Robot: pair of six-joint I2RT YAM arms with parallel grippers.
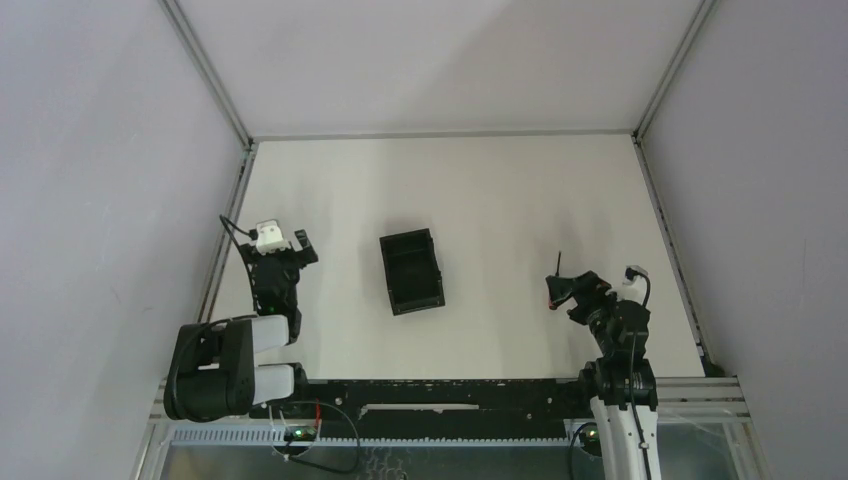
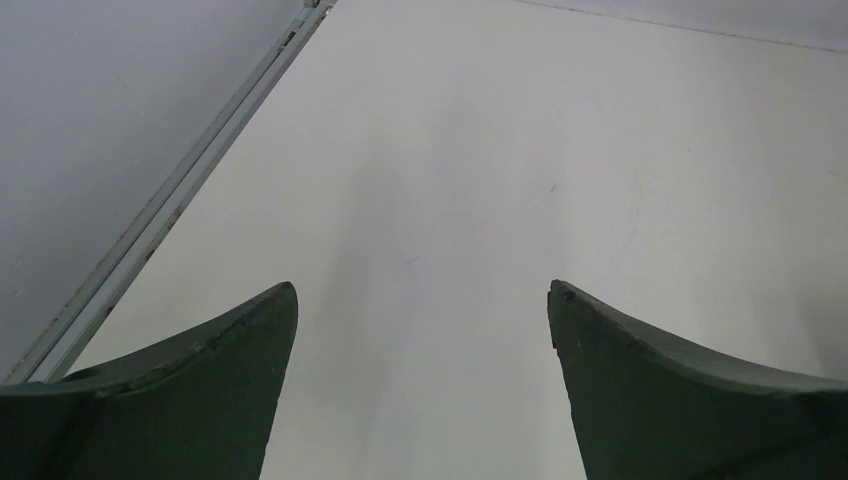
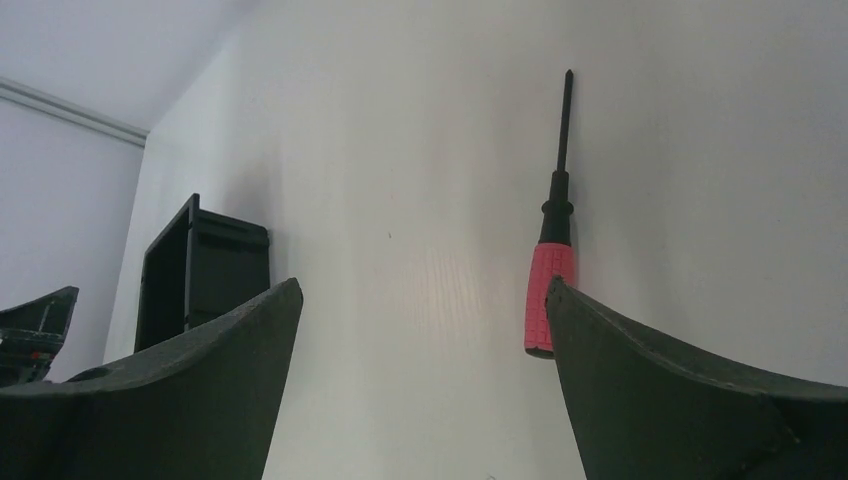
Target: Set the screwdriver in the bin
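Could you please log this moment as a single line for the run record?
phase: pre-grasp | right tool: open, at screwdriver handle | screwdriver: lying on table, unheld | bin: empty | left tool: open, far left

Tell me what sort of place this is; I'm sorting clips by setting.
Probably a lab robot test cell: a white table boxed in by panels on metal framing, with a left arm and right arm mounted at its edge.

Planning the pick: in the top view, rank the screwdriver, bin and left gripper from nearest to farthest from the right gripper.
1. screwdriver, beside the right gripper jaws.
2. bin, mid-table, to the left.
3. left gripper, far left side.
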